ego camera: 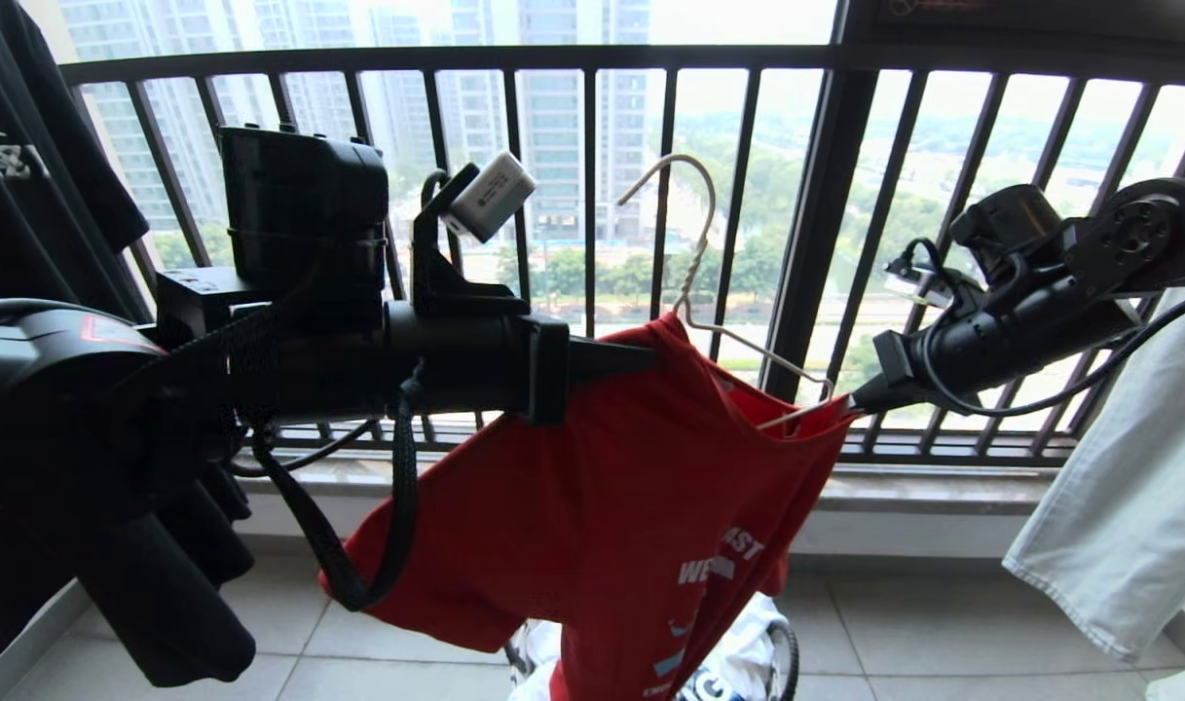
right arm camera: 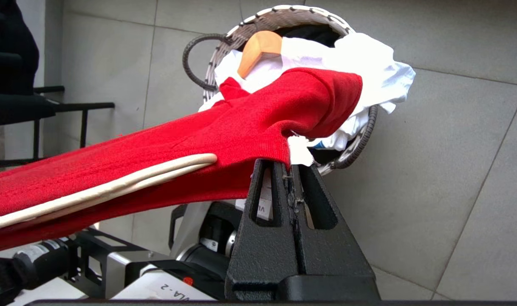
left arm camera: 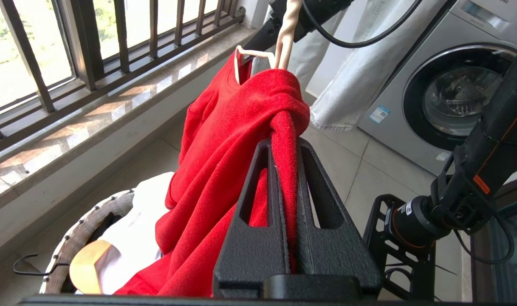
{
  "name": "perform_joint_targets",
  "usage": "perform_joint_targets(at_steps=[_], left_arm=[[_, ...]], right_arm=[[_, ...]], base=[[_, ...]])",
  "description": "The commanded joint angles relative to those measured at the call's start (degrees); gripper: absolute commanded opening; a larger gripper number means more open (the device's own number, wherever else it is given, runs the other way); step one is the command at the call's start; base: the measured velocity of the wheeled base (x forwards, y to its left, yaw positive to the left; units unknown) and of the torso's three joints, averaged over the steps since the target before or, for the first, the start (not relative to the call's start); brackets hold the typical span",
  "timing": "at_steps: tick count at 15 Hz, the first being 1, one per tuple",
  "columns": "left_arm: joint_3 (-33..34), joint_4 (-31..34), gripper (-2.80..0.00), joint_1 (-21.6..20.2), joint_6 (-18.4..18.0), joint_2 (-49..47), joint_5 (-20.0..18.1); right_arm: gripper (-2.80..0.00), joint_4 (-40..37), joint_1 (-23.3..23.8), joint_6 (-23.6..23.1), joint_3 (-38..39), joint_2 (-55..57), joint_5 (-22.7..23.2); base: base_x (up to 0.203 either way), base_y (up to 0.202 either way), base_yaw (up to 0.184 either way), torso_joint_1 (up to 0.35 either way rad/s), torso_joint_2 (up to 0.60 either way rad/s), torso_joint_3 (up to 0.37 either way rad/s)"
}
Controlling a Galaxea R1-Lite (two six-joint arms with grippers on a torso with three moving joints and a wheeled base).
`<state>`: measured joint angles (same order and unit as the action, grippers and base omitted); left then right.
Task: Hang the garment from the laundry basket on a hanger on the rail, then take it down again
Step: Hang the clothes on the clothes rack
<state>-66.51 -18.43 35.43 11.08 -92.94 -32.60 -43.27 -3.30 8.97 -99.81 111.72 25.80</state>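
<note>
A balcony with a black barred railing (ego camera: 592, 243) and a grey tiled floor (ego camera: 904, 623), seen from the robot's head. Two black robot arms reach in from either side and hold a bright red T-shirt (ego camera: 602, 506) stretched between them, raised above the floor.

The left hand (ego camera: 641, 358) is clenched on a bunched fold of the shirt's shoulder; in the left wrist view the red cloth is pinched between its two black fingers (left arm camera: 262, 212). The right hand (ego camera: 857, 397) is clenched on the opposite shoulder edge of the shirt, right where the end of the hanger sits; whether that end is also pinched cannot be told.

A thin off-white wire hanger (ego camera: 694, 263) sits inside the shirt's neck opening. Its hook rises free above the collar, in front of the railing bars, touching nothing. One hanger arm slopes down toward the right hand.

The shirt's lower part, with white lettering, hangs down over a small round woven laundry basket (right arm camera: 360, 140) on the floor. The basket holds white cloth (right arm camera: 368, 80) and a wooden hanger (right arm camera: 258, 51).

A black garment (ego camera: 37, 195) hangs at the far left, pale cloth (ego camera: 1128, 487) at the far right. A washing machine (left arm camera: 453, 85) stands behind.
</note>
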Motion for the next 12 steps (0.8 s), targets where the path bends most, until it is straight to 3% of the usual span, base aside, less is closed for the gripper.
perform_joint_targets(at_steps=[1,12], left_arm=[[0.1,0.0,-2.80,0.5,0.1,-0.1,-0.2],[0.5,-0.1,-2.80,1.2,-1.9,-1.8,0.0]], right_arm=[[-2.80,-0.8,0.4,0.7,-1.9,1.5,0.2],[-2.80,-3.5,1.6,1.6,-4.8,1.2,0.3]], base=[[0.000,0.000,0.000,0.000,0.00,0.000],[0.000,0.000,0.000,0.000,0.00,0.000]])
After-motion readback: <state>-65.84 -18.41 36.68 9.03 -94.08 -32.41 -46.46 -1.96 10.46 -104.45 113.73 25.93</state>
